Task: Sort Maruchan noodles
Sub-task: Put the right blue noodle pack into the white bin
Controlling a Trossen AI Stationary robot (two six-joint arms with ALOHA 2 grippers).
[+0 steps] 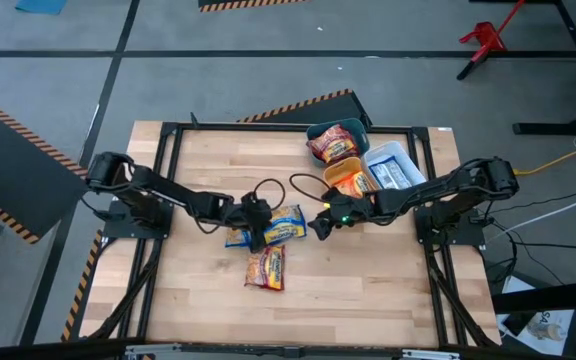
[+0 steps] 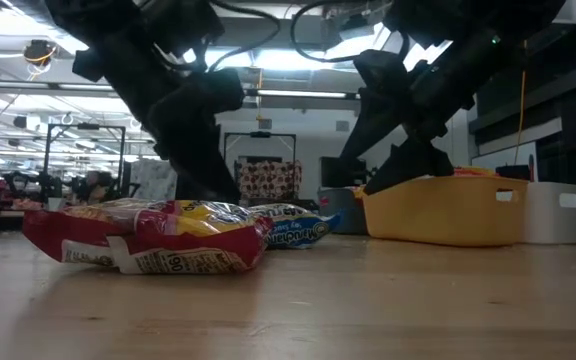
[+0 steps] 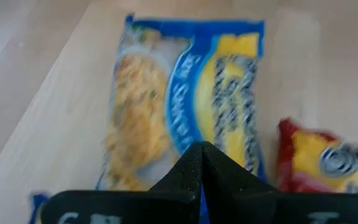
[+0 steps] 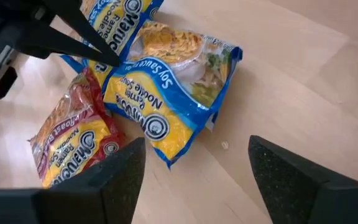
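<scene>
Blue-and-yellow plastic marks the packets at the centre of the high view: the left end effector (image 1: 259, 224) sits right over a blue-and-yellow noodle packet (image 1: 280, 228), a dark red packet (image 1: 266, 266) lies just beyond it toward the counter (image 1: 198, 290) front edge, and the right end effector (image 1: 320, 222) hangs just beside the same cluster, with the yellow bin (image 1: 349, 179), teal bin (image 1: 340, 140) and white bin (image 1: 393, 166) behind it, each already holding packets. From the low view the red packet (image 2: 148, 238) lies flat on the counter with a blue one (image 2: 293, 228) behind it; both arms come down above them. The left wrist view shows that arm's fingers (image 3: 199, 174) pressed together at the tips, over the blue packet (image 3: 185, 99) — nothing pinched that I can make out. The right wrist view shows its fingers (image 4: 114, 177) spread wide and empty, the nearest blue packet (image 4: 173, 93) between and ahead of them. To do the pick well, I would judge the right end effector should drop onto that packet's crimped edge, clear of the left fingers — and pinch only one layer.
</scene>
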